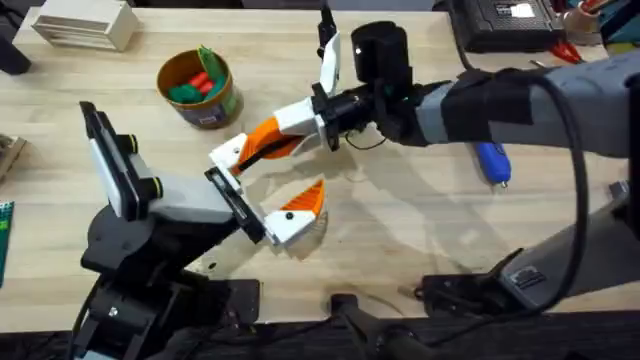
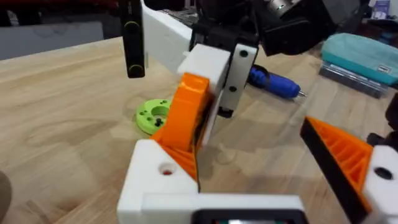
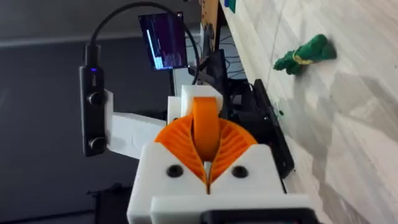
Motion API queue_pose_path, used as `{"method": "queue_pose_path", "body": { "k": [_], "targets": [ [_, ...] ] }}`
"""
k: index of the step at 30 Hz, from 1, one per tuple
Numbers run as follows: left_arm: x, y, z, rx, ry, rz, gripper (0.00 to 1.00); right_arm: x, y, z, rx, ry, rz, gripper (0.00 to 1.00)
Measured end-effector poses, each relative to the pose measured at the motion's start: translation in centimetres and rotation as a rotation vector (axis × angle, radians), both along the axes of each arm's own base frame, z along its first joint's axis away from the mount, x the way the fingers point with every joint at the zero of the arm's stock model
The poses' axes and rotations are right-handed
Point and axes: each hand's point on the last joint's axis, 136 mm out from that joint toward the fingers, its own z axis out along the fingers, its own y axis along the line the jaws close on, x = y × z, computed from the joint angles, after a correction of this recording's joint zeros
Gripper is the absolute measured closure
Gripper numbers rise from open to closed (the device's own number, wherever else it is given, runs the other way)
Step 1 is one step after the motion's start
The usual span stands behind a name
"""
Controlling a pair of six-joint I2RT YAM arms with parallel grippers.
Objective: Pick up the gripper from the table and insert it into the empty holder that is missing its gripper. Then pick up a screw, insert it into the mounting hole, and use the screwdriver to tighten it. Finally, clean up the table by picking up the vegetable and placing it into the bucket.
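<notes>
Two arms met over the middle of the table. The right gripper (image 3: 206,147) was closed tight on the orange gripper (image 1: 268,136), pinching it between its own ribbed pads so it could be steered. The left gripper (image 1: 272,172) stood wide open with nothing in its grasp. This presented the holder (image 2: 155,182), its bare white finger, with room around it for the part to come in.

The orange gripper lay against the holder. Its lower end touched the holder's white face just beside the mounting hole (image 2: 166,169), and its upper end was in the right gripper's pinch. Its long axis ran roughly in line with the holder and leaned a little off it. By my judgement it was not yet fully seated, though the joint was partly hidden.

The screwdriver (image 1: 492,162) lay well apart from the holder, beyond the right arm's wrist. The bucket (image 1: 200,88) stood near, on the holder's far side. The vegetable (image 3: 305,55) lay loose on the table.
</notes>
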Motion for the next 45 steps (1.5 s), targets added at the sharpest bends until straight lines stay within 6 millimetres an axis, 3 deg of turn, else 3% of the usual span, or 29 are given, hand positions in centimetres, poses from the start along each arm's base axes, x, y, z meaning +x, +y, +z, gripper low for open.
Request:
{"method": "queue_pose_path", "body": {
  "k": [13, 17, 23, 27, 28, 34, 37, 38, 42, 45],
  "targets": [
    [0.1, 0.1, 0.0, -0.003, 0.004, 0.011, 0.013, 0.1, 0.2, 0.0, 0.003, 0.002, 0.008, 0.991],
    [0.2, 0.1, 0.0, -0.002, 0.003, 0.011, 0.013, 0.0, 0.1, 0.0, 0.001, 0.006, 0.008, 0.933],
    [-0.1, -0.1, 0.1, 0.001, -0.003, -0.007, 0.013, -0.3, 0.4, -0.4, -0.003, 0.008, 0.018, 0.719],
    [-0.1, -0.1, 0.1, 0.010, -0.016, -0.009, 0.013, -0.2, 0.5, -0.7, 0.010, -0.005, 0.030, 0.442],
    [-0.7, -0.5, 0.1, 0.011, -0.021, -0.046, 0.014, -0.2, 0.5, -0.5, 0.034, -0.032, 0.042, 0.310],
    [-2.0, -1.4, 0.1, 0.007, -0.018, -0.133, 0.014, 0.1, 0.2, -0.2, 0.045, -0.042, 0.041, 0.182],
    [-2.1, -1.5, 0.1, 0.007, -0.018, -0.141, 0.013, 0.9, -0.3, -0.3, 0.043, -0.044, 0.013, 0.136],
    [-2.2, -1.5, 0.1, 0.007, -0.018, -0.146, 0.014, 2.6, -1.0, -0.4, 0.038, -0.070, -0.044, 0.130],
    [-2.3, -1.6, 0.1, 0.006, -0.017, -0.154, 0.014, 6.0, -3.2, -0.3, 0.036, -0.128, -0.150, 0.127],
    [-2.3, -1.6, 0.1, 0.006, -0.017, -0.156, 0.014, 8.6, -5.7, 1.1, 0.067, -0.154, -0.193, 0.126]
  ]
}}
